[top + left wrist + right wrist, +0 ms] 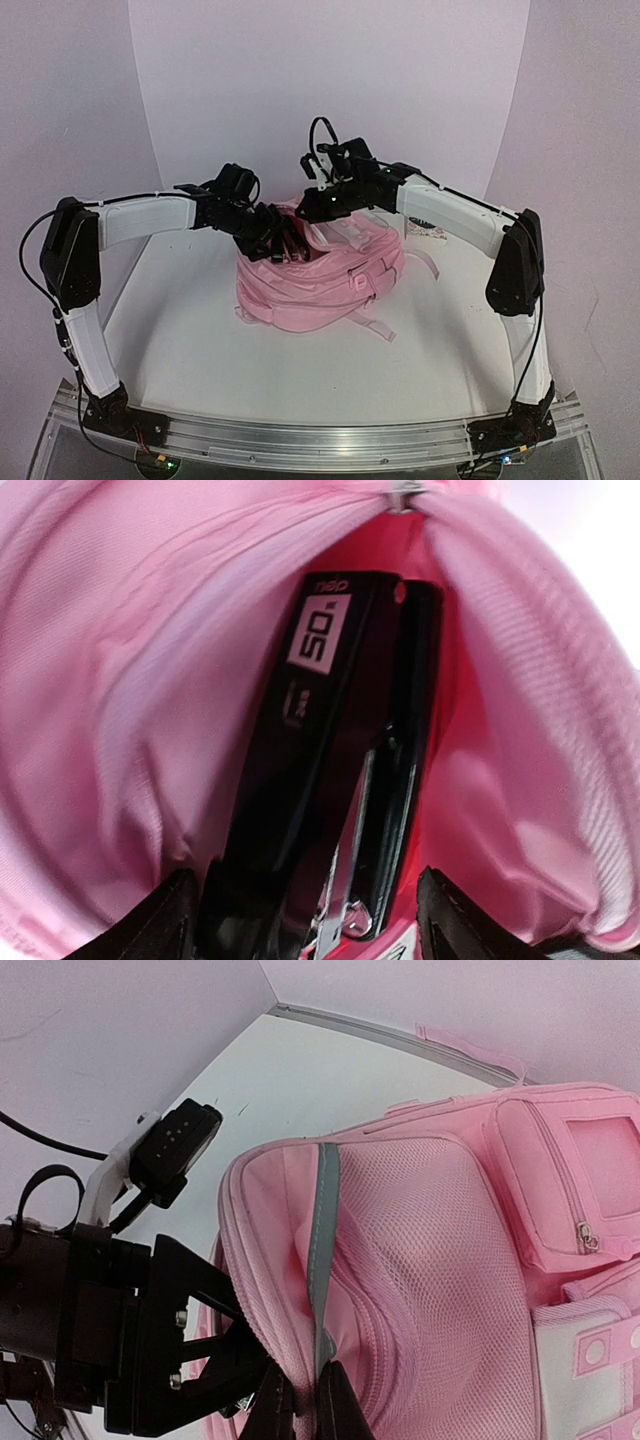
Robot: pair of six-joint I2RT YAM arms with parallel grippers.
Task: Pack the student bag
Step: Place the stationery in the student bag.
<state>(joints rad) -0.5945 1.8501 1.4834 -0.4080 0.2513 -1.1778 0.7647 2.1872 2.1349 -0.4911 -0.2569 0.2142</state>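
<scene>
The student bag (320, 285) is a soft pink backpack lying at the middle of the table. My left gripper (285, 245) reaches into its open top from the left. Inside, a black stapler (330, 760) marked "50" lies lengthwise in the pink lining (130, 710). The left gripper (305, 910) stands open around the stapler's near end, with a gap between the stapler and the right finger (450, 920). My right gripper (310, 1395) is shut on the bag's rim (260, 1260), right at the grey reflective strip (322, 1250), and holds the mouth up.
Loose pink straps (375, 325) trail from the bag toward the front right. A small flat printed packet (425, 230) lies behind the right arm. White walls close the back and sides; an aluminium rail (320, 435) runs along the near edge.
</scene>
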